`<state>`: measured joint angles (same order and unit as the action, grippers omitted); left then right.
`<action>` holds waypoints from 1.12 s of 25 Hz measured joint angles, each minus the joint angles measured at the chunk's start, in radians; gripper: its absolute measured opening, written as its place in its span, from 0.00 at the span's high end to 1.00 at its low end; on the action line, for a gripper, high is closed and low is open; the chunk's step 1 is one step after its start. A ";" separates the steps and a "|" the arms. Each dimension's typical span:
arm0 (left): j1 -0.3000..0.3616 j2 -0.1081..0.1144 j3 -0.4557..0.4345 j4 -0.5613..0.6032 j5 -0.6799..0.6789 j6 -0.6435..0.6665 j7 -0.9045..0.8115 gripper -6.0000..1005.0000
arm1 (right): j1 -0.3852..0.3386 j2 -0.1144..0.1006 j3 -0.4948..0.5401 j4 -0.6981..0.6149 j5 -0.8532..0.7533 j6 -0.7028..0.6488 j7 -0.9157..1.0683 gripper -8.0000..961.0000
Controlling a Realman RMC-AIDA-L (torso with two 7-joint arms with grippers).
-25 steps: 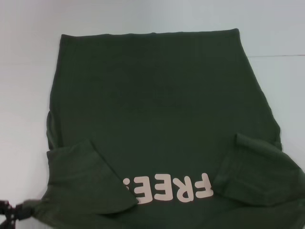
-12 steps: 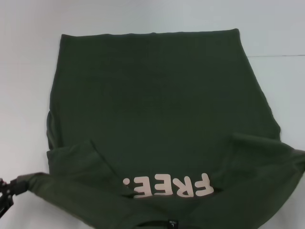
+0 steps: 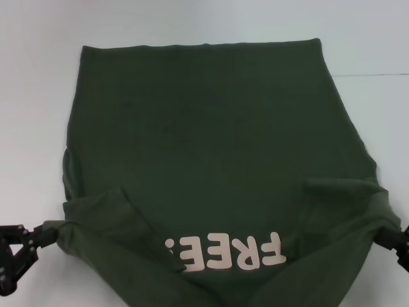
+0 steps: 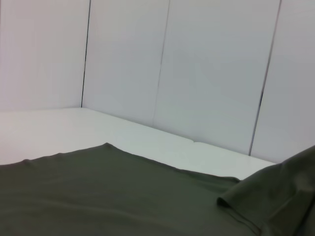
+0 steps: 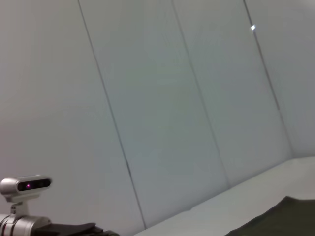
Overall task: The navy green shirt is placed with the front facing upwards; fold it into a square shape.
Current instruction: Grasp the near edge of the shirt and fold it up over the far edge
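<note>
Head view first: the navy green shirt [image 3: 204, 160] is spread across the white table [image 3: 32, 96], taking up most of the picture, with its hem at the far edge and the pale "FREE!" lettering [image 3: 227, 251] near the bottom, upside down from where the robot looks. Both near corners are bunched up and stretched outward. The left gripper [image 3: 35, 240] sits at the lower left edge, clenched on a twisted wad of the shirt's corner. The right gripper [image 3: 397, 238] is at the lower right edge, mostly cut off; shirt cloth runs right up to it and looks pinched there, so I'd say it's clamped on that corner too. A folded sleeve flap lies on each side just above the gripped corners.

Left wrist view: low angle across the shirt [image 4: 98, 196], flat on the table, with a raised lump of green cloth at one side. White panelled wall [image 4: 197, 73] behind. Own fingers don't show.

Right wrist view: mostly wall panels [image 5: 172, 98], a sliver of shirt [image 5: 280, 216] in the corner, and a small silver camera [image 5: 24, 186] on a stand at the edge.
</note>
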<state>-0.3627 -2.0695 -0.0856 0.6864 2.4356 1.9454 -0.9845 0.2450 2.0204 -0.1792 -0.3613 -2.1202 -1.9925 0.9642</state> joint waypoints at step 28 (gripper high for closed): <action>0.067 -0.009 -0.101 -0.009 -0.079 0.003 0.019 0.97 | -0.081 -0.062 -0.004 0.015 0.210 0.004 0.043 0.96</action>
<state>-0.2952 -2.0787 -0.1862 0.6775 2.3562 1.9484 -0.9657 0.1642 1.9586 -0.1828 -0.3463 -1.9105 -1.9883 1.0075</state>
